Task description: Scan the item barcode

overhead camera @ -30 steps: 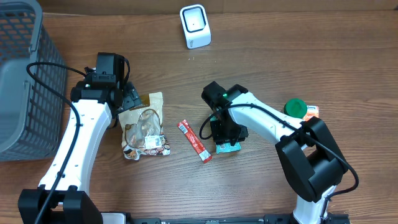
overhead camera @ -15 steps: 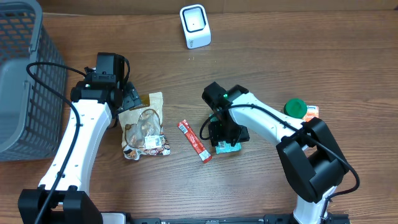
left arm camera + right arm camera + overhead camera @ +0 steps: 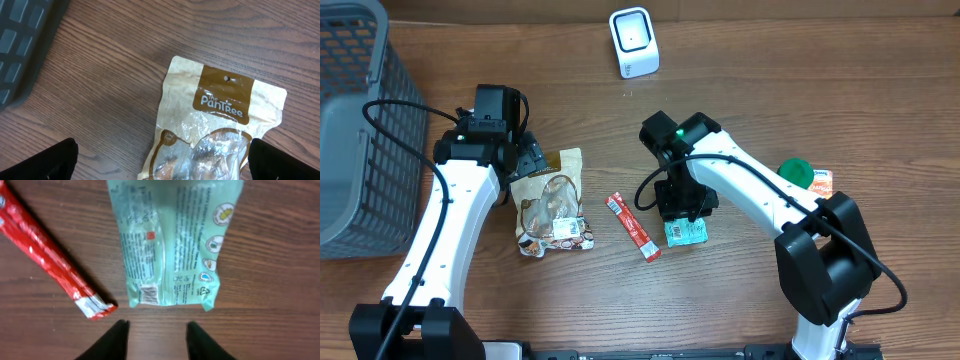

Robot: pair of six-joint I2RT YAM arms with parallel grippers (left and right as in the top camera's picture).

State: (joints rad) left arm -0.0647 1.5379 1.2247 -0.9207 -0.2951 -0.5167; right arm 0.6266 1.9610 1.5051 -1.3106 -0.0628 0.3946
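A teal packet (image 3: 686, 232) lies flat on the table, with a small barcode (image 3: 148, 294) showing at its near corner in the right wrist view. My right gripper (image 3: 685, 203) hovers above the packet. Its jaws (image 3: 157, 330) are apart with only bare wood between them, and they do not touch the packet (image 3: 172, 240). The white scanner (image 3: 634, 42) stands at the back of the table. My left gripper (image 3: 525, 158) is wide open over the top of a tan snack bag (image 3: 215, 125), with one dark finger at each bottom corner of the left wrist view.
A red stick packet (image 3: 634, 228) lies just left of the teal packet. A green-lidded item (image 3: 795, 173) and an orange packet (image 3: 821, 180) sit to the right. A grey mesh basket (image 3: 350, 130) fills the far left.
My right gripper has risen from the teal packet, which still lies partly hidden beneath it. The jaws widened, then narrowed again. The left arm has not moved.
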